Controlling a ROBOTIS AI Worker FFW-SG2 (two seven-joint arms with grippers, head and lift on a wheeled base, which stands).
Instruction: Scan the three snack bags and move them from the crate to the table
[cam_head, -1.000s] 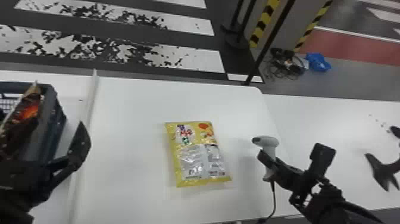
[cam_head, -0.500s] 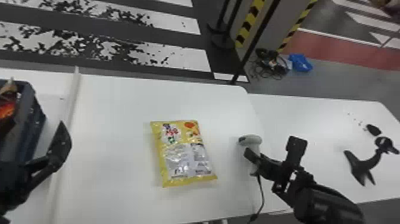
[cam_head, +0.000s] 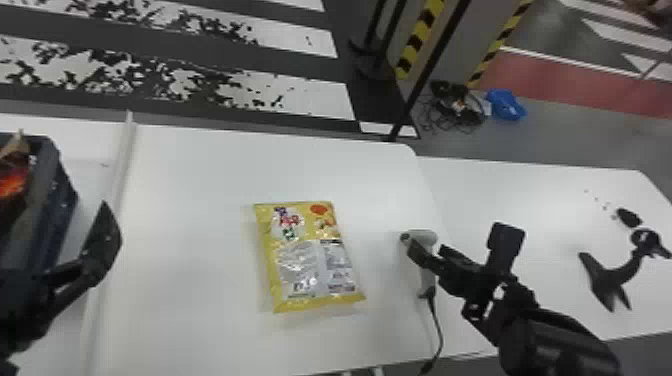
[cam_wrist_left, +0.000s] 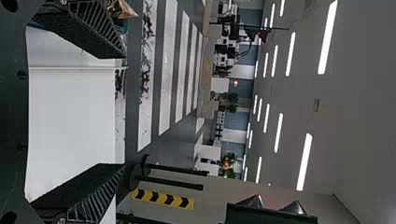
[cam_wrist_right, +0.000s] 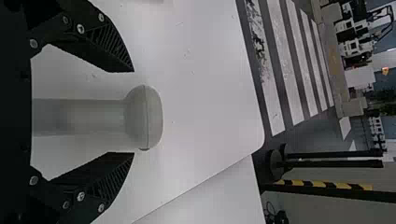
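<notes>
- Bag (cam_head: 312, 257) lies flat on table (cam_head: 200, 175); 2nd bag (cam_head: 12, 181) is in crate (cam_head: 59, 210).
- L gripper (cam_head: 102, 245): fingers are spread, near crate.
- R gripper (cam_head: 433, 254): fingers also spread, w/ scanner (cam_head: 426, 237) betw. them.

Striped floor (cam_head: 300, 97) beneath bright ceiling lights (cam_wrist_left: 305, 161)

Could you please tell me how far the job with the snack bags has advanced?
One yellow bag lies on the table; whether it is scanned, I cannot tell. Nothing is in hand: the right gripper has open fingers either side of the scanner, and the left gripper is open and empty. At least one bag remains in the crate.
</notes>
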